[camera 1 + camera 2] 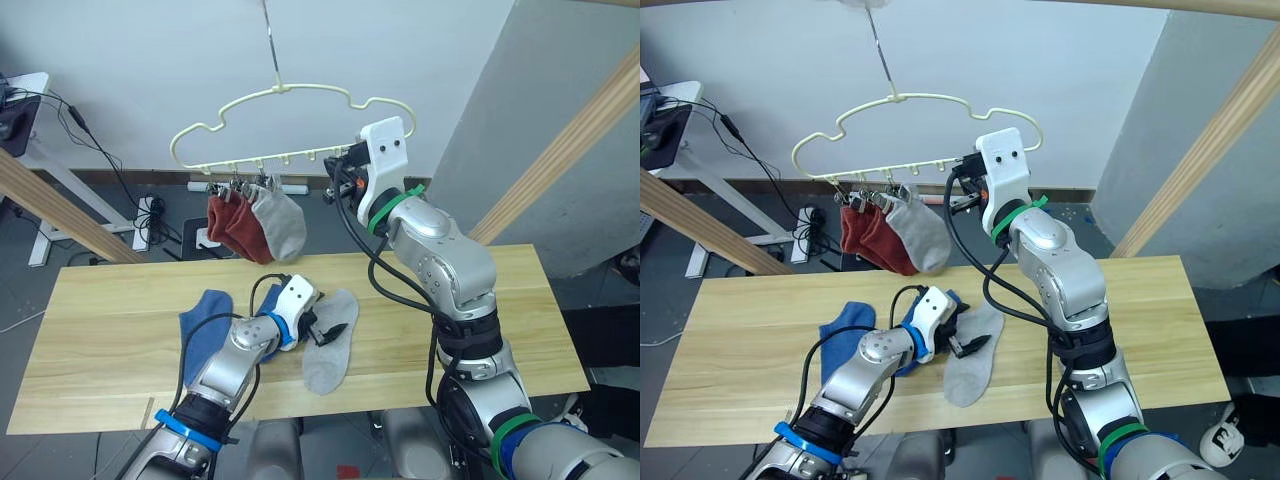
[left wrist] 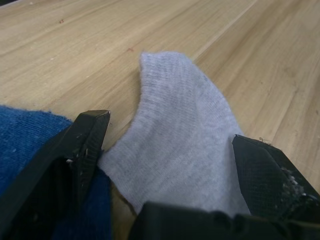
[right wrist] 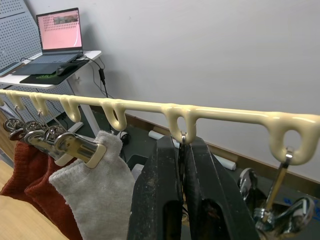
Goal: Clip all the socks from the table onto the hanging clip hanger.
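The pale-yellow clip hanger hangs by its metal hook over the far edge of the table. Two dark red socks and a light grey sock hang from clips at its left end. My right gripper is raised to the hanger's bar and shut on a silver clip under a middle loop. On the table lie a light grey sock and two blue socks. My left gripper is open, its fingers on either side of the grey sock's end, beside a blue sock.
Slanting wooden poles of a frame stand at the table's far left and far right. Free silver clips dangle further along the hanger. A side desk with a laptop stands beyond the table.
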Robot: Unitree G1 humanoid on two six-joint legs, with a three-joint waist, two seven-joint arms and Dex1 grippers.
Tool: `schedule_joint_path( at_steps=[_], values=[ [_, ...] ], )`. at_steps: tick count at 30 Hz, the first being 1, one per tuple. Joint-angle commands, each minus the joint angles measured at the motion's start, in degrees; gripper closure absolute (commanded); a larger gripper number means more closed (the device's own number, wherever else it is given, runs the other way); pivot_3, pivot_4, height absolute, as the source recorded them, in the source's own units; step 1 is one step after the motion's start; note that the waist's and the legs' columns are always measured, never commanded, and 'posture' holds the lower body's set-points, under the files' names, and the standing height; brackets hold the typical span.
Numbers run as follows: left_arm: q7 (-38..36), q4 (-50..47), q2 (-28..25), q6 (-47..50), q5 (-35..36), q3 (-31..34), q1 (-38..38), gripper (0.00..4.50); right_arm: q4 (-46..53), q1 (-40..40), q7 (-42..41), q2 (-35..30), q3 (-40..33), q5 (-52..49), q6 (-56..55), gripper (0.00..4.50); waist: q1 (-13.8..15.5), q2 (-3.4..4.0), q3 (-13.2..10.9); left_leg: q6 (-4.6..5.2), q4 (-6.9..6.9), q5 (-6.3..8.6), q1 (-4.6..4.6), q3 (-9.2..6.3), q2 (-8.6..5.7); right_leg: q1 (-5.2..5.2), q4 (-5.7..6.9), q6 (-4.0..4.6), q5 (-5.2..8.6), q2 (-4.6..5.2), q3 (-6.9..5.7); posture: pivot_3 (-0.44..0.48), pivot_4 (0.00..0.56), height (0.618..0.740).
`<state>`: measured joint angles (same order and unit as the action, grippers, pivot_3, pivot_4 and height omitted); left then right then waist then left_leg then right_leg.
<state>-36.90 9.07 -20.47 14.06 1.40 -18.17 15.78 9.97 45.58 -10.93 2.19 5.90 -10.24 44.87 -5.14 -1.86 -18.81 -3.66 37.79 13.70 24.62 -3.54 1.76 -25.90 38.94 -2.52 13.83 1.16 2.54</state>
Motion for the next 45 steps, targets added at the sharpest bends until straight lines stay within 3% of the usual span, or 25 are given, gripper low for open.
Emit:
schedule_joint_path(
  at_steps=[1, 8, 16, 23, 29, 45],
  values=[
    [0.1, 1.4, 0.3, -1.1, -2.7, -1.8, 0.2, 0.05, 2.9, -0.3, 0.4, 0.5, 0.5, -0.5, 0.0, 4.50, 0.0, 0.00, 0.0, 0.00, 0.00, 0.00, 0.00, 0.00, 0.00, 0.00, 0.00, 0.00, 0.00, 0.00, 0.00, -0.146, 0.329, 0.721],
    [-0.2, 3.3, 0.0, -4.1, -5.1, -1.4, -0.4, 2.08, 3.0, -0.4, 0.4, 0.6, 0.5, -0.5, -0.1, 4.50, 0.0, 0.00, 0.0, 0.00, 0.01, 0.00, 0.00, 0.00, 0.00, 0.00, 0.01, 0.00, 0.00, 0.00, 0.00, -0.151, 0.326, 0.721],
    [1.0, 2.6, -0.2, -15.2, -4.5, 1.7, -1.1, 4.48, 3.1, -0.3, 0.3, 0.4, 0.4, -0.5, 0.1, 4.50, 0.0, 0.00, 0.0, 0.00, 0.01, 0.00, 0.00, -0.01, 0.01, 0.00, 0.00, 0.01, -0.01, 0.01, 0.00, -0.157, 0.328, 0.721],
    [-0.4, -1.5, -0.8, -24.6, 1.7, 8.8, -1.1, 4.48, 3.1, -0.3, 0.2, 0.3, 0.3, -0.6, 0.1, 4.50, 0.0, 0.00, 0.0, 0.00, 0.00, 0.00, 0.00, 0.00, 0.01, 0.00, -0.01, 0.02, -0.01, 0.02, 0.00, -0.154, 0.327, 0.721],
    [-2.9, -0.8, -0.6, -30.1, 6.4, 12.9, 3.2, 4.48, 3.3, -0.1, 0.0, 0.6, 0.1, -1.0, 0.4, 4.50, 0.0, 0.00, 0.0, 0.00, 0.02, 0.00, 0.02, 0.00, 0.00, 0.00, -0.01, 0.01, -0.01, 0.02, -0.01, -0.157, 0.327, 0.721],
    [-8.2, 7.4, 0.2, -33.1, 7.3, 13.7, 13.2, 4.48, 4.6, -0.1, -0.2, 1.1, -0.4, -3.7, 3.3, 4.50, -0.6, 0.00, 0.0, 0.00, 0.02, 0.00, 0.07, -0.04, -0.01, -0.01, 0.00, 0.02, -0.02, 0.01, -0.05, -0.165, 0.327, 0.721]
  ],
)
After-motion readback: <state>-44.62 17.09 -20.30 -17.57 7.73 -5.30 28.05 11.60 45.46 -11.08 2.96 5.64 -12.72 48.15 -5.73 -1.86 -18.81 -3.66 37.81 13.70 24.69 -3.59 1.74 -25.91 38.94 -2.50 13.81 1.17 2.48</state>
